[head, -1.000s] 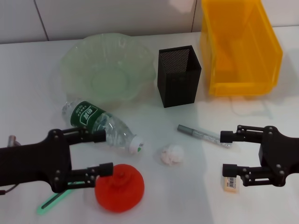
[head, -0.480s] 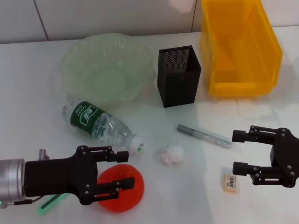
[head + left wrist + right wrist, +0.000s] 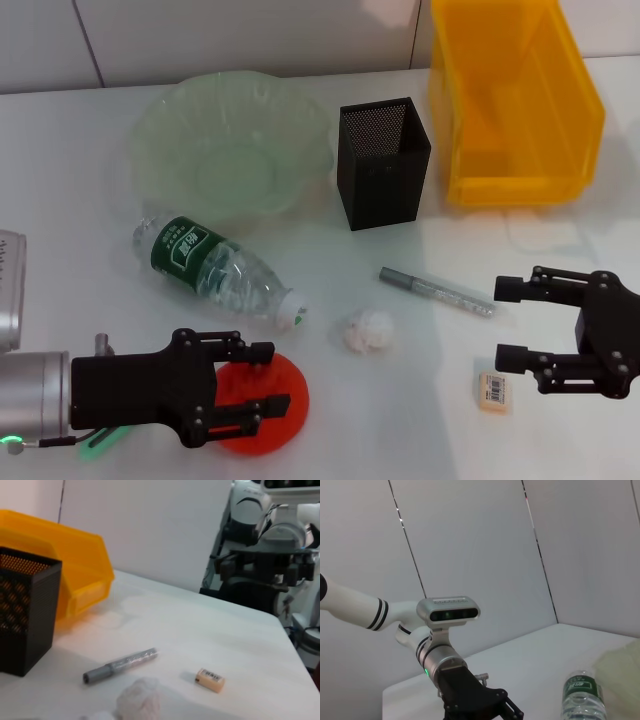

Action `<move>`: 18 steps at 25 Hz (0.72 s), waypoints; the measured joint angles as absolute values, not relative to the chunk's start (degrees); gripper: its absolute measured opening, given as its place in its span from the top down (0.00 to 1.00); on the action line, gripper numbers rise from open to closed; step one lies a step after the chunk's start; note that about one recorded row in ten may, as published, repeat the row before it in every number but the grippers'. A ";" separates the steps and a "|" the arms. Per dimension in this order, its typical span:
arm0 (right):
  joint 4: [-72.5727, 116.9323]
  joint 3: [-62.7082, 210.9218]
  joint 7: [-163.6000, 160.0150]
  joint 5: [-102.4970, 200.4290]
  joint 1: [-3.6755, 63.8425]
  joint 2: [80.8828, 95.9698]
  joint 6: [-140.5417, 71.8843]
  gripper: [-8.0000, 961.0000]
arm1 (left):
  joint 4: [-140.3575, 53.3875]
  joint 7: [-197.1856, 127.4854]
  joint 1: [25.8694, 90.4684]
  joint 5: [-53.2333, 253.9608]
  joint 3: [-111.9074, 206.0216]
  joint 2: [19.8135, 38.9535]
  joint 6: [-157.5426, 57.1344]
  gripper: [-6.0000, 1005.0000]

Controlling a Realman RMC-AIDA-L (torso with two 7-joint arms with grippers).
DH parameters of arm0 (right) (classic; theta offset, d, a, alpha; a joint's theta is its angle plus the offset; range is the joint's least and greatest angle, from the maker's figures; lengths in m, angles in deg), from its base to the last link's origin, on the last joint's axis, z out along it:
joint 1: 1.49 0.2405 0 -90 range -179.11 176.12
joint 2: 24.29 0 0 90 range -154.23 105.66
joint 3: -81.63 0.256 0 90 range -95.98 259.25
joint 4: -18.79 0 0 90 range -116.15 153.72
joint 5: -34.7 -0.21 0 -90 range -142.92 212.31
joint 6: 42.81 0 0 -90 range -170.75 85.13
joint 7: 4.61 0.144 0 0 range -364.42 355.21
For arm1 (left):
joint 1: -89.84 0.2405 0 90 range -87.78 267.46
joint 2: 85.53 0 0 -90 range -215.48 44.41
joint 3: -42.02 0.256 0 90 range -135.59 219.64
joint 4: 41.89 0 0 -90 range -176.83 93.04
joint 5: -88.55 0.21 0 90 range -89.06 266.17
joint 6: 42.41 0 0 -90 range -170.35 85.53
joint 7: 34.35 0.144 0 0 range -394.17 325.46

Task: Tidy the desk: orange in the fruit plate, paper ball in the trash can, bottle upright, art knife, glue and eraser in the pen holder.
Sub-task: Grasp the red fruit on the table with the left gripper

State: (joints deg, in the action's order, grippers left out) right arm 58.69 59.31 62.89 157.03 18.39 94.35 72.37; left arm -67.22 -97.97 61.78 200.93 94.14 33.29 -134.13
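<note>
Our left hand, fingers spread, straddles the ribbed orange fruit beside the lying clear plastic bottle. Our right hand hangs spread above the small cream eraser, near the crumpled white paper ball and grey glue.

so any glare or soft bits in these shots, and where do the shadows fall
Head view: even light, faint shadows, a pale sheen on the table and the clear plate; left claw and right claw look sharp. Left wrist view: the paper ball up close is soft, the pen holder casts a dim shadow. Right wrist view: the bottle is slightly soft.
</note>
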 joint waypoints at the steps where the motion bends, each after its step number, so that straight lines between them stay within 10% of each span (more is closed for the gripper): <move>1: 58.69 59.31 62.89 157.03 18.44 94.35 72.37 0.19 | -67.09 -97.96 61.78 200.93 94.16 33.29 -133.77 0.40; 18: 58.69 59.22 62.89 157.03 18.54 94.45 72.41 0.19 | -67.73 -94.43 62.38 201.31 95.66 33.32 -131.69 0.69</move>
State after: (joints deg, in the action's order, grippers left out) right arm 58.69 59.22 62.89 157.03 18.54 94.45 72.41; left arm -67.73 -94.43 62.38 201.31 95.66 33.32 -131.69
